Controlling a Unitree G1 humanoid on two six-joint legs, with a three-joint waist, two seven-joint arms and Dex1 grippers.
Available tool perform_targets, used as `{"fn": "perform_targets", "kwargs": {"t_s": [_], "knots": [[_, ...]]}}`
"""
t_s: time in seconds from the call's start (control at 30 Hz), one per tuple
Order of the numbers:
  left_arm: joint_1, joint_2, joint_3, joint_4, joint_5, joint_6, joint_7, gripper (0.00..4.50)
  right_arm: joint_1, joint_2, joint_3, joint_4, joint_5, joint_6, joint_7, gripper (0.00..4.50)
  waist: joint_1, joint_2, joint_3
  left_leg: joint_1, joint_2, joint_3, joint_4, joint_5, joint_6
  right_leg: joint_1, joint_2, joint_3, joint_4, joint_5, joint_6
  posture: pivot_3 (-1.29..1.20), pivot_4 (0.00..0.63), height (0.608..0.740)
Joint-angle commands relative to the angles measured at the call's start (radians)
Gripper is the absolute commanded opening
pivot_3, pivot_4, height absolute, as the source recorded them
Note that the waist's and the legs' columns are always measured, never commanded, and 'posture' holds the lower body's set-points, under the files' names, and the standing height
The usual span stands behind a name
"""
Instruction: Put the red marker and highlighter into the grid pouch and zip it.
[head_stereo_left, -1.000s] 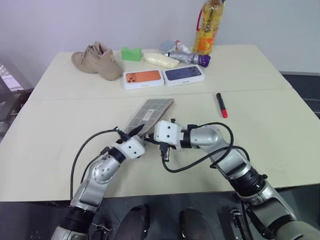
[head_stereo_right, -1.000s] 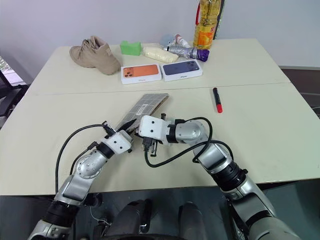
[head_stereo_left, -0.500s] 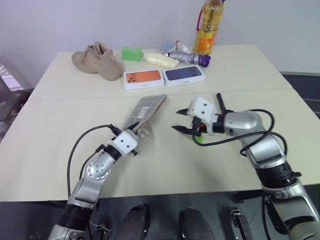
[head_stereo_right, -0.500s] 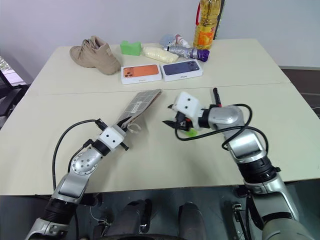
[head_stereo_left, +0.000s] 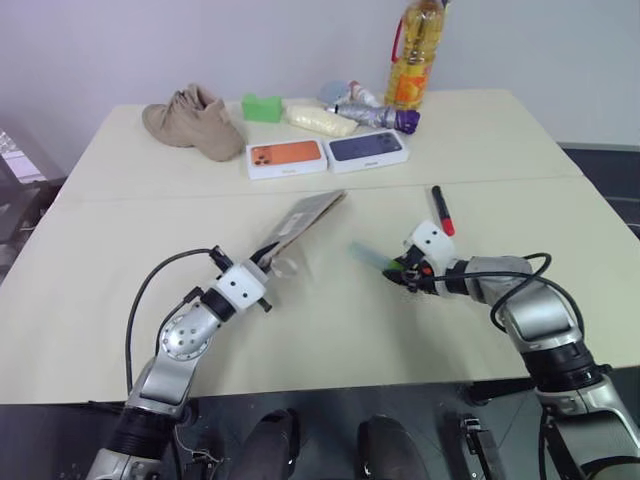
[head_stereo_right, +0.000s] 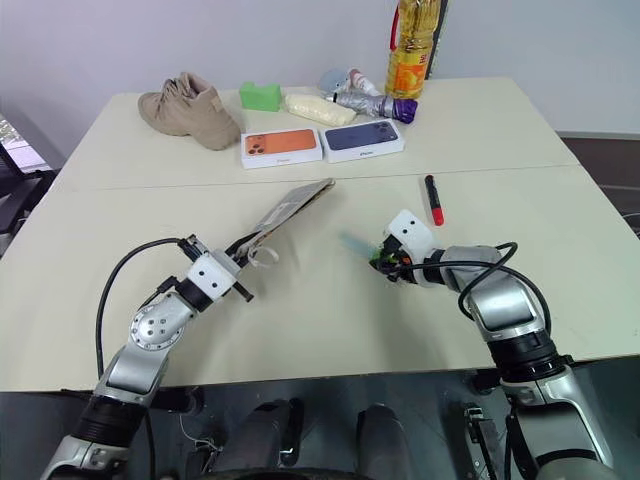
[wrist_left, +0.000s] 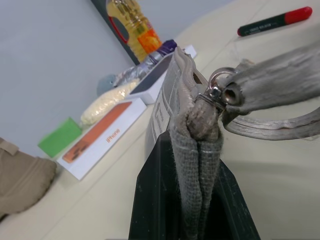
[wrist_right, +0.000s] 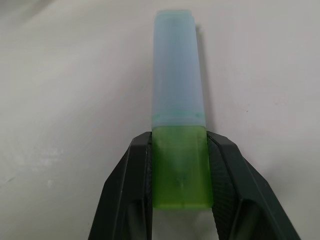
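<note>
- Left eye view, far left first: the left tool (head_stereo_left: 262, 266) is clamped on the near end of the grid pouch (head_stereo_left: 303, 220), holding it tilted up off the desk (head_stereo_left: 120, 260), far end raised toward the phone boxes (head_stereo_left: 326, 153).
- Left wrist view shows the pouch's grey fabric pinched flat between the two black fingers (wrist_left: 150, 210), with the zipper ring pull (wrist_left: 218, 90) and a loop strap hanging just beside them. The mouth looks pressed together here, though I cannot tell how far the zipper is open.
- Middle of the desk: the highlighter (head_stereo_left: 372, 259) sits in the right tool (head_stereo_left: 404, 272), pale barrel pointing toward the pouch.
- Right wrist view shows both fingers closed on the green cap (wrist_right: 181, 170), barrel sticking out beyond them.
- Right of that, the red marker (head_stereo_left: 442, 210) lies flat on the desk, untouched, near the right tool.
- Step in hand: probably loading the highlighter. The next move calls for lining its barrel with the pouch mouth and sliding it in; the marker and zipping remain.
</note>
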Motion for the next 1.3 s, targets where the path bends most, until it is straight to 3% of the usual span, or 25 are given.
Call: {"fn": "perform_targets", "kwargs": {"t_s": [0.03,0.17,0.37,1.3], "knots": [[-0.016,-0.001,0.014,0.004,0.003,-0.04,0.021,0.0,-0.006,-0.027,-0.01,-0.034,-0.007,-0.072,0.005,0.9,0.0,0.0,0.0,0.0,0.0,0.0,0.0,0.0,0.0,0.0,0.0,0.0,0.0,0.0,0.0,0.0,0.15,0.739],[-0.039,-0.003,0.005,0.029,-0.057,-0.061,-0.026,0.0,-0.034,-0.11,-0.047,-0.087,-0.011,-0.319,0.081,0.9,0.001,0.0,0.0,-0.001,0.0,0.0,0.001,0.0,0.0,0.0,0.0,0.0,0.0,0.0,0.0,0.0,0.15,0.739],[-0.049,-0.005,-0.001,0.034,-0.087,-0.062,-0.069,0.0,-0.092,-0.156,-0.076,-0.07,0.016,-0.308,0.108,0.9,0.0,0.0,0.0,-0.001,0.0,0.0,0.001,0.0,0.0,0.0,0.0,0.0,0.0,0.0,0.0,0.0,0.15,0.739],[-0.028,-0.01,-0.02,0.016,-0.071,-0.076,-0.109,0.0,-0.101,-0.117,-0.054,-0.048,0.009,-0.295,0.094,0.9,0.001,0.0,0.0,-0.001,0.0,0.0,0.002,0.0,0.0,0.0,0.0,0.0,0.0,0.0,0.0,0.0,0.15,0.739]]}}
